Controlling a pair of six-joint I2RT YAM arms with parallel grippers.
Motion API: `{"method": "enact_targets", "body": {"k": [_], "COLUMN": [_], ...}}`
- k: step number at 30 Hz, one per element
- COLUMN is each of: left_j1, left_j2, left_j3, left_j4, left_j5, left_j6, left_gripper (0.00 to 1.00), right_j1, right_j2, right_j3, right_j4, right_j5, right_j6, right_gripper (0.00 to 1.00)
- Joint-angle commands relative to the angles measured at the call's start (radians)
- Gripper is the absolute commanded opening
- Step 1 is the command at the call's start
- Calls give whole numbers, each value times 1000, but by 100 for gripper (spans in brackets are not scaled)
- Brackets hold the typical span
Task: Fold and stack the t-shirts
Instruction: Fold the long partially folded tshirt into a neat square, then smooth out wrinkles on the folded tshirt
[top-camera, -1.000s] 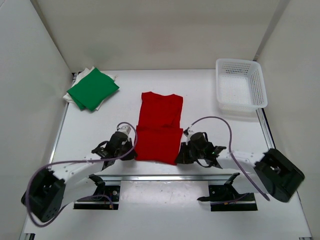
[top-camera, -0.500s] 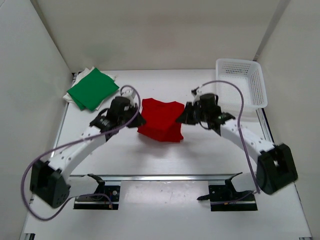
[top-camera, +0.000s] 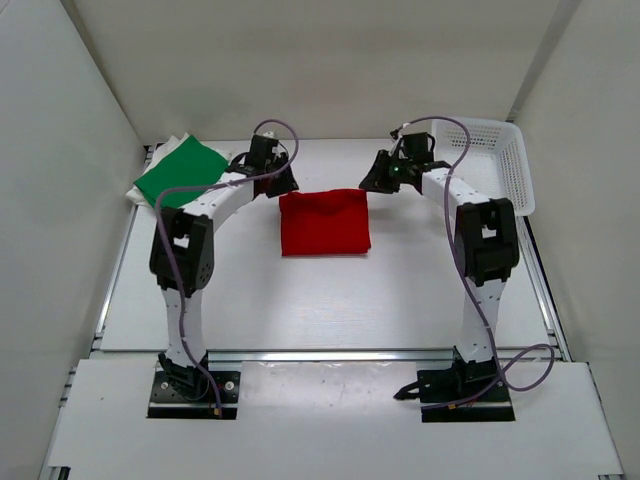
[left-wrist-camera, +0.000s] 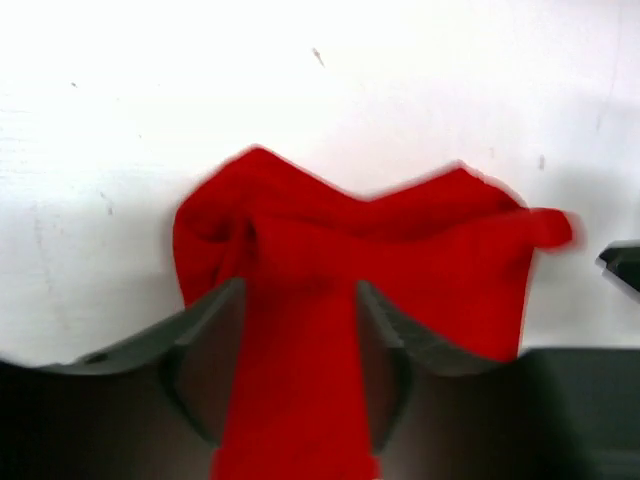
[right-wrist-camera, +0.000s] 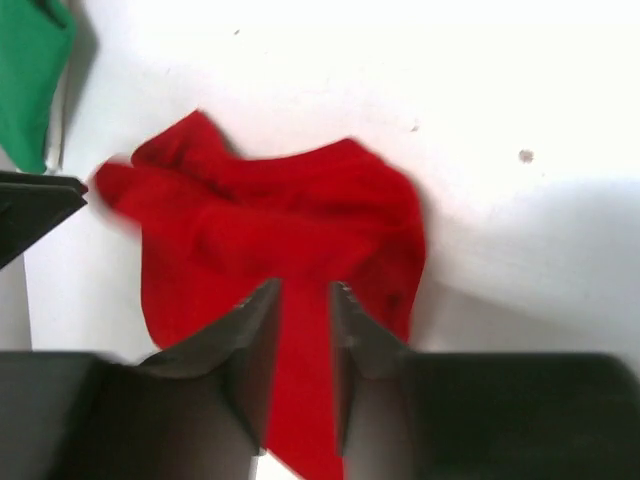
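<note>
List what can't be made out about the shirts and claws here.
- White t-shirt: top view, mostly hidden under the green t-shirt.
- Left claw, right claw: wrist views blurred; red t-shirt lies beyond the open jaws, how far unclear.
- Claw tips: top view, too small, hidden under the wrists.

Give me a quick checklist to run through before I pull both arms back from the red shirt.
1. Red t-shirt folded to a compact rectangle on the table: ok in the top view, though its far edge looks bunched in both wrist views.
2. Left gripper free of cloth: ok, red cloth lies below its open fingers.
3. Right gripper free of cloth: ok, red cloth lies below its gap.
4. Both grips fully released: ok.
5. Green t-shirt lying folded on the white t-shirt, apart from the red one: ok.
</note>
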Motion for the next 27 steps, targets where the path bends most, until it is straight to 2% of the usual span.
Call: {"method": "enact_targets", "body": {"k": [1, 2, 4, 7, 8, 9, 10, 12, 13, 16, 18, 22, 27], "left_j1": [47, 60, 68, 65, 45, 21, 4, -41, -47, -55, -38, -9, 25], "left_j2": [32, 23, -22, -115, -133, -150, -158, -146, -120, -56, -58, -159, -227], "left_j3": [115, 117, 72, -33, -70, -90, -120, -171, -191, -214, -303, -516, -706], "left_j4": [-50, -30, 17, 112, 135, 163, 180, 241, 261, 254, 286, 463, 562], "left_j5": [27, 34, 23, 24, 34, 46, 51, 70, 84, 110, 135, 164, 199], "left_j6": [-40, -50, -63, -75, -72, -72, -71, -77, -80, -92, -118, -172, -234], "left_gripper": [63, 66, 64, 62, 61, 60, 60, 60, 60, 57, 56, 56, 59], "right_j1": [-6, -1, 2, 18, 26, 31, 32, 54, 63, 97, 110, 124, 104], "right_j2": [46, 40, 3, -79, -102, -115, -126, -130, -130, -129, -141, -153, -141], "right_j3": [132, 148, 138, 23, -3, -47, -95, -153, -181, -268, -342, -468, -549], "right_j4": [-93, -98, -99, -53, -20, 3, 20, 72, 80, 115, 151, 220, 292], "right_j5": [-17, -8, 27, 67, 76, 76, 67, 46, 47, 47, 59, 74, 53], "right_j6": [-31, -46, -69, -87, -81, -77, -71, -54, -46, -38, -28, -6, 21], "right_gripper": [31, 33, 43, 46, 42, 27, 17, 3, 1, 0, 0, 0, 0]}}
